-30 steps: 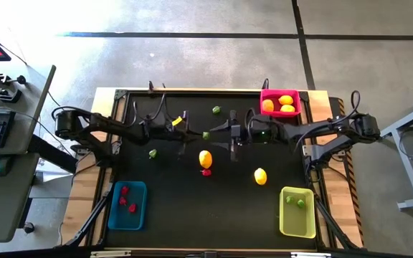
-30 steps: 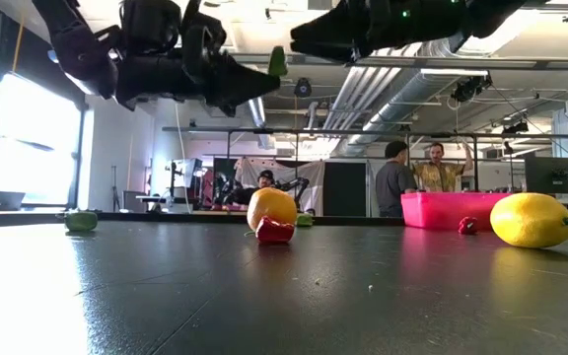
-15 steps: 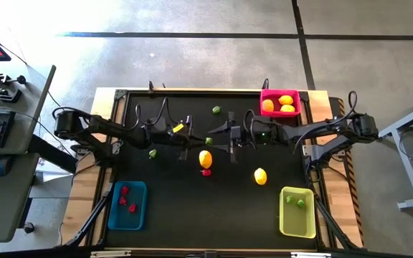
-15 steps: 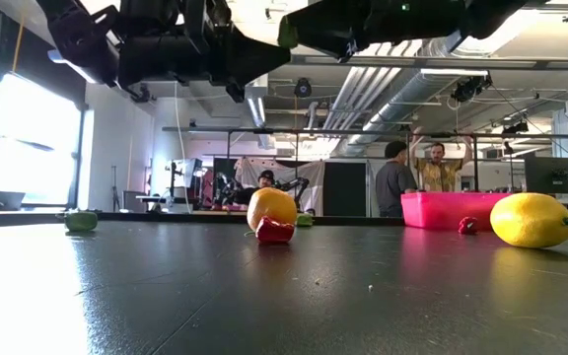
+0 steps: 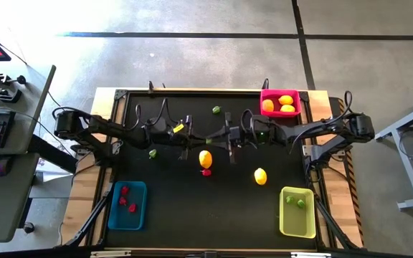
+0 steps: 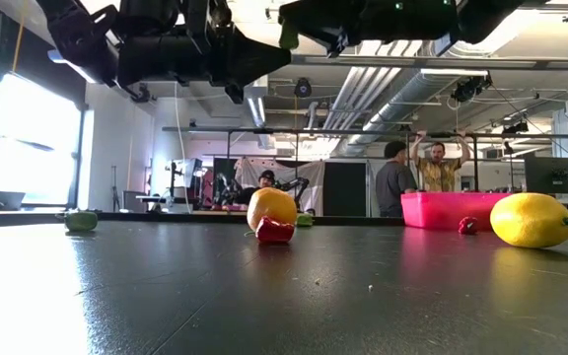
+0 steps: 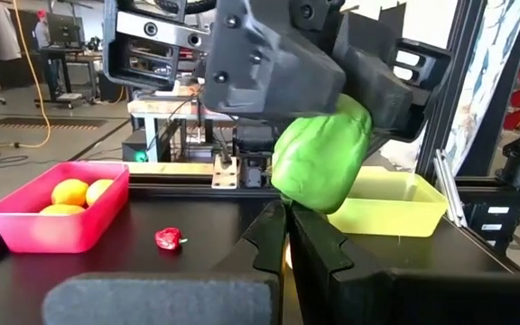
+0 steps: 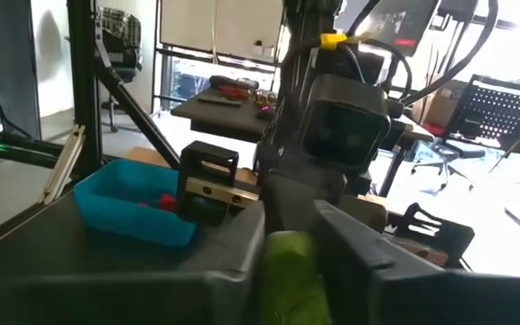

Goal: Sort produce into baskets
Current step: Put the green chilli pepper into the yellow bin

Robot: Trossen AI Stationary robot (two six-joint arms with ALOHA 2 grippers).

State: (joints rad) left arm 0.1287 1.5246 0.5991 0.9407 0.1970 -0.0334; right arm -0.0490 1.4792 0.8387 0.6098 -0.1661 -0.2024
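Observation:
A green toy piece (image 7: 319, 162) hangs in the air above the table's middle, between my two grippers; it also shows in the low view (image 6: 289, 35). My left gripper (image 5: 196, 139) reaches it from the left and my right gripper (image 5: 218, 137) from the right, and both are shut on it. Loose on the table lie an orange-yellow piece (image 5: 205, 158), two red pieces (image 5: 206, 172), a lemon (image 5: 260, 175) and two green pieces (image 5: 153, 153) (image 5: 216, 110). My left gripper pinches the green piece's lower end (image 7: 294, 200) between its two fingertips, coming level from the table's left. The piece is clear of the table. My right gripper pinches the green piece's sides (image 8: 287, 262) between its two fingers (image 8: 242, 253), coming level from the table's right. The piece sits between them, lifted clear.
The pink-red bin (image 5: 267, 94) with yellow pieces stands at the far right. The blue bin (image 5: 142, 208) with red pieces is at the near left, and the yellow-green bin (image 5: 297, 228) with green pieces at the near right. People stand in the room behind the table.
My left gripper has risen with the green piece and carried it toward the right gripper. My right gripper, wide open a second ago, has moved a little toward the table's left and shut on the piece.

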